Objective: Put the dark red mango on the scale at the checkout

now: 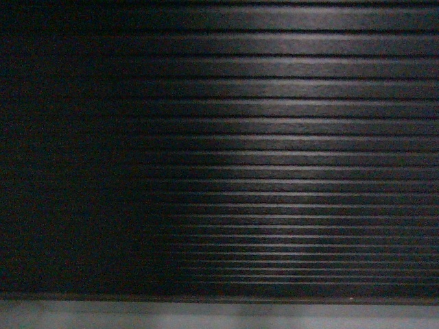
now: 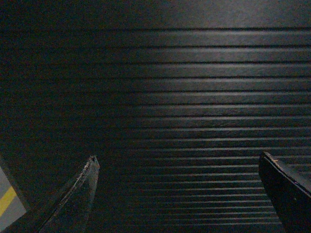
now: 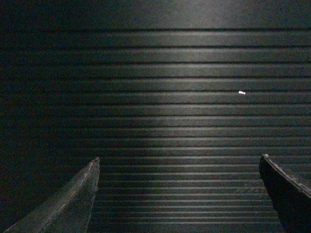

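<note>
- Mango and scale are both out of sight: all three views show only the ribbed black front of the checkout (image 1: 274,137), so where the dark red fruit lies cannot be told from here
- Head view is filled by horizontal ribs, lit toward the right and falling into shadow on the left, with a grey base strip (image 1: 219,315) along the bottom edge
- Left gripper (image 2: 180,167) has its two dark fingers spread wide, one at the lower left and one at the lower right of its wrist view, with nothing between them but the ribbed panel beyond
- Right gripper (image 3: 180,167) stands the same way, fingers well apart and empty, facing the same ribbing; a small bright speck (image 3: 242,92) sits on one rib and I cannot tell what it is
- Grey floor patch with a yellow stripe (image 2: 7,200) shows at the lower left corner of the left wrist view
- Handling, as a judgement only: a mango should be fairly heavy for its size, firm but bruisable, with a smooth skin that could slide between hard fingers
- Best hold would likely be across the widest middle of the oval, fingers on opposite flanks, with only modest squeeze
- Looks cannot be described from these views, since no fruit appears; colour and finish will need checking once it is seen
- Neither arm carries anything, so the task looks to be at its start, with the counter top not yet in view
</note>
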